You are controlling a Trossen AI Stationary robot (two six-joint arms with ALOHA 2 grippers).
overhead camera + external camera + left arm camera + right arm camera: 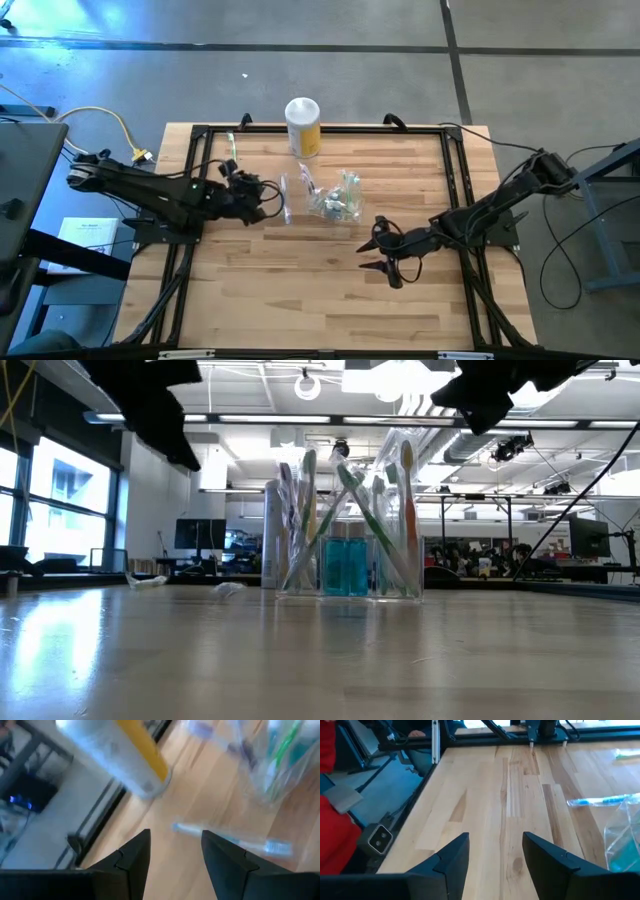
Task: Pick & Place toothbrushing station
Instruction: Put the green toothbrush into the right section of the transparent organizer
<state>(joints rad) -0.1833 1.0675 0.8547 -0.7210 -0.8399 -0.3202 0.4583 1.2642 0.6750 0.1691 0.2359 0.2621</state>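
Observation:
The clear plastic holder stands on its base mid-table, with green, pink and teal wrapped toothbrushes and small blue bottles upright in it. A clear-wrapped toothbrush lies flat on the table beside it, just beyond my left gripper's fingertips. My left gripper is open and empty, above the table to the holder's left. My right gripper is open and empty, nearer the front edge and right of the holder; its view shows the same toothbrush.
A white-topped yellow canister stands at the far edge behind the holder. Another wrapped green toothbrush lies at the far left. A black frame rims the table. A person in red is beyond the table's edge.

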